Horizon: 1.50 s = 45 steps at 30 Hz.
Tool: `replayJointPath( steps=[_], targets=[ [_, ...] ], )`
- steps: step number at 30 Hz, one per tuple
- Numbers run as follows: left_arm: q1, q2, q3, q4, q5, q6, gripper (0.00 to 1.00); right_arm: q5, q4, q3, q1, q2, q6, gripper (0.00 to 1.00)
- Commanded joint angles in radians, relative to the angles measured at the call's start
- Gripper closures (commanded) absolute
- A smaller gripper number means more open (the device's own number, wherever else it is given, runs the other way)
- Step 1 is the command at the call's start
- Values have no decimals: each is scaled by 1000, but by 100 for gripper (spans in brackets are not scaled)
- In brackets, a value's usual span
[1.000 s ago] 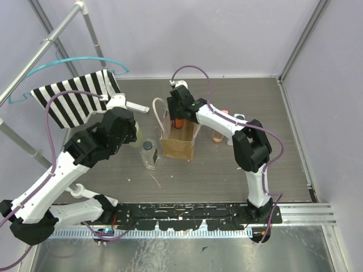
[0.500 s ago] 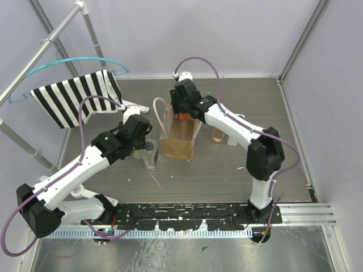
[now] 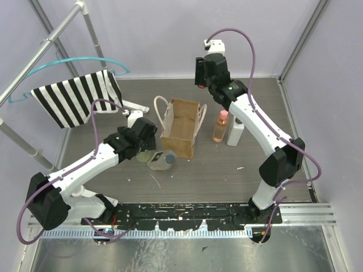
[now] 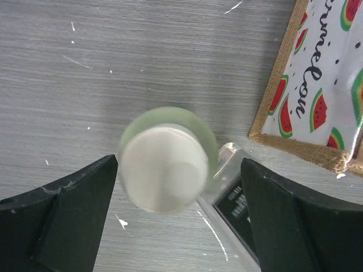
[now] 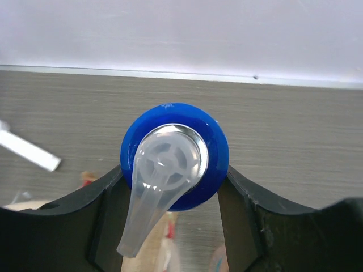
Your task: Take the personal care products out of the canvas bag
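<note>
The right end effector [image 5: 173, 182] is closed on the round cap of an orange bottle with a blue cap and clear pump nozzle [image 5: 212, 141]. The fingers press the cap from both sides. The top view shows this arm raised high, above the far part of the grey wood-grain surface [image 3: 193, 175] and behind the bag.

The left end effector [image 4: 178, 170] is wide open and holds nothing. Its fingers straddle an olive bottle with a cream cap [image 4: 159, 164], which looks upright but blurred, with a gap on each side. A clear bottle with a black label [image 4: 235, 201] appears tipped on its side. It lies touching or just beside the olive bottle, under the right-hand finger.

The small tan-brown canvas bag with white rope handles [image 3: 182, 144] stands just right of these two bottles. Its inside looks empty from above. On its other side stand a pink-capped orange bottle [image 3: 220, 126] and a white bottle with a black cap [image 3: 235, 131], touching or nearly so.

Risks, as a judgement: the raised bottle hangs by its cap alone, so a loose grip could drop it. Lowering it close to the standing pair could knock them over. On the left, closing or shifting could catch the fallen clear bottle, roll it against the bag, or topple the olive one.
</note>
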State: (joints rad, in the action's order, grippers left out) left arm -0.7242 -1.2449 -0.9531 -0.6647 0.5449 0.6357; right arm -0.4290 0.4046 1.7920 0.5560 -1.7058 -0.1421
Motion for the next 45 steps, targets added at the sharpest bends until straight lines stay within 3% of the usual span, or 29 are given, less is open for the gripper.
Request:
replayJointPath(
  steps=[1, 8, 16, 25, 29, 30, 33, 37, 41, 45],
  targets=[
    [5, -17, 3, 25, -12, 38, 1, 24, -77, -32, -94, -5, -50, 81],
    [5, 90, -87, -48, 44, 4, 1, 60, -88, -150, -157, -67, -88, 81],
    [6, 161, -244, -156, 32, -35, 1, 88, -35, -157, -192, -170, -106, 80],
    [-57, 147, -263, -218, -208, -58, 1, 90, -24, -206, -197, -205, -108, 47],
    [-178, 71, -211, -210, -232, -95, 1, 82, -16, -228, -199, -201, -106, 11],
    [-193, 57, -196, -210, -241, -99, 1, 79, -16, -234, -200, -195, -105, 6],
    [-211, 48, -150, -194, -263, -94, 1, 71, -14, -241, -202, -177, -95, 0],
    [-212, 96, -104, -169, -247, -64, 1, 44, -14, -251, -198, -115, -78, 0],
    [-212, 115, -81, -164, -275, -45, 1, 16, -62, -319, -152, 73, 0, 0],
    [-214, 90, -70, -165, -259, -22, 1, 11, -45, -418, -30, 326, 67, 0]
  ],
)
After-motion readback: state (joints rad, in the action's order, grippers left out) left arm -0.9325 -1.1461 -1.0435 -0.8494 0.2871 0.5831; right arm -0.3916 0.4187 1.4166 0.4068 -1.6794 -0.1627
